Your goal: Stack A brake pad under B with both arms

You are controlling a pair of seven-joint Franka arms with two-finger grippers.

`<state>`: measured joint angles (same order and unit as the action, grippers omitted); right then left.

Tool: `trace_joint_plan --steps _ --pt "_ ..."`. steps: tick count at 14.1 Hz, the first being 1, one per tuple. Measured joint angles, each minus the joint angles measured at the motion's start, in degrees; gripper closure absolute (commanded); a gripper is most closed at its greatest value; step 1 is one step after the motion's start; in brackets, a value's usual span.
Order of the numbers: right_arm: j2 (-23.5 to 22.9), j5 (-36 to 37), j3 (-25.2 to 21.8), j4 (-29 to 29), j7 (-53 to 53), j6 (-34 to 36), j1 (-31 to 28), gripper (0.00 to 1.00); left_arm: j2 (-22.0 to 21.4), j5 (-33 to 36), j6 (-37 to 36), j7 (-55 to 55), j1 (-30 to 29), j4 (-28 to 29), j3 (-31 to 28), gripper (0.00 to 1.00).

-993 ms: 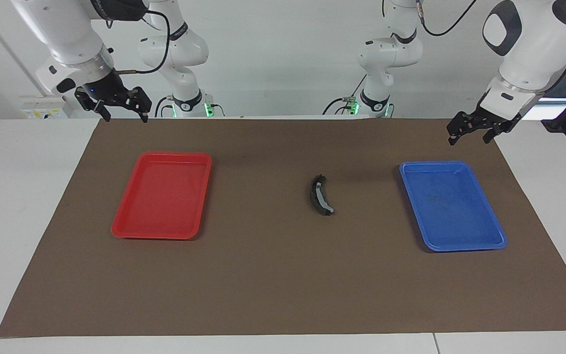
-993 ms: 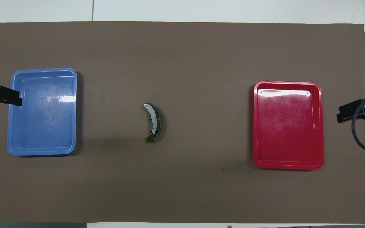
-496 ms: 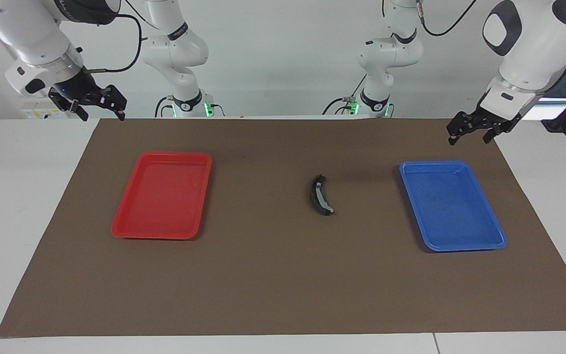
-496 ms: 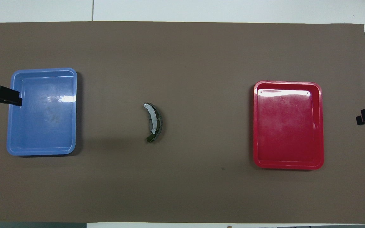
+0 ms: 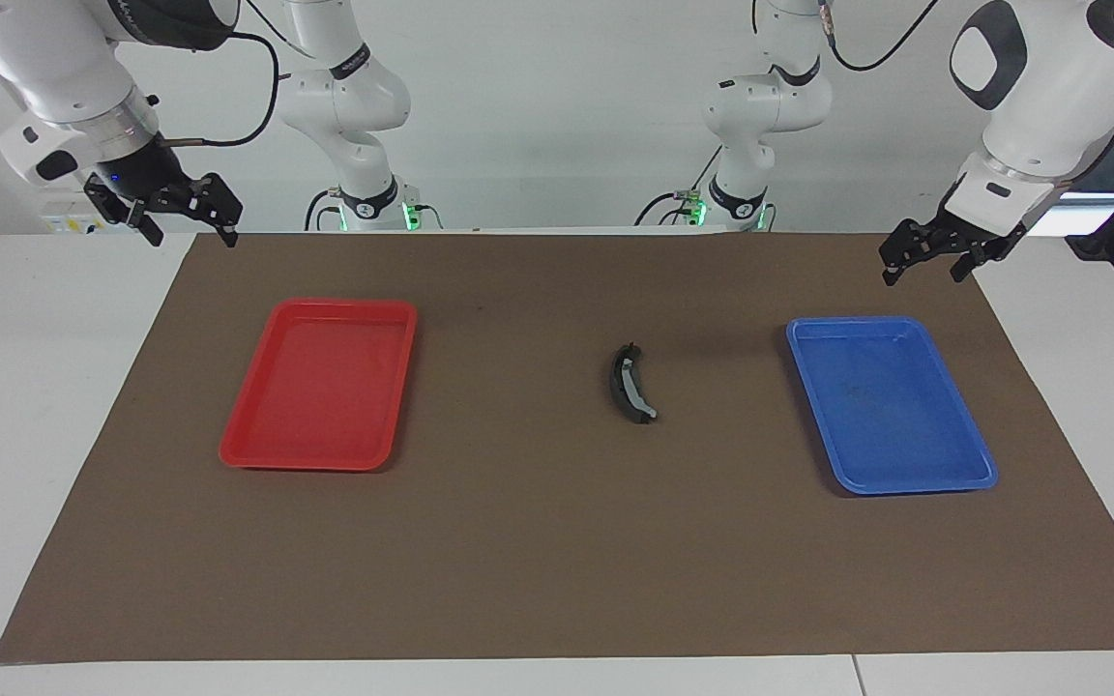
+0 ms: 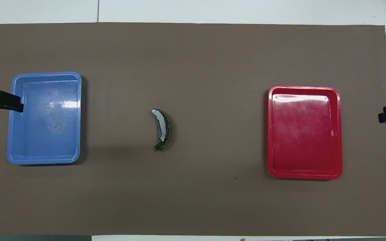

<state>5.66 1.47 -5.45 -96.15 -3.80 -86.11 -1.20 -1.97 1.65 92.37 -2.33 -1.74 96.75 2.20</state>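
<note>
The longer crescent pad (image 5: 631, 384), black with a light strip along its face, is lying on the brown mat (image 5: 557, 561) near the middle of the table, between the red tray (image 5: 323, 383) and the blue tray (image 5: 889, 403) and closer to the blue one. In the overhead view, taking the pad (image 6: 162, 129) as the centre of a clock face, the blue tray (image 6: 44, 117) is sitting at nine o'clock and the red tray (image 6: 305, 132) at three o'clock, both well apart from it. A darker layer is showing along the crescent's curved edge, but I cannot tell whether that is the short plain pad lying beneath it. The left gripper (image 5: 925, 263) is hanging high over the blue tray's outer edge, at about one o'clock from the tray's middle in the facing view, with its fingers standing apart and holding nothing. The right gripper (image 5: 186, 220) is hanging high by the middle of the mat's side edge, at about eleven o'clock from the red tray in that view, its fingers likewise apart and carrying nothing.
</note>
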Motion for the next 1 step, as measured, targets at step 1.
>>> trace_joint_plan --steps 1 --pt "0.00 0.01 0.02 0.00 0.03 -0.02 0.00 0.00 0.00 0.00 0.00 0.00 0.00 0.00 0.00 0.00"
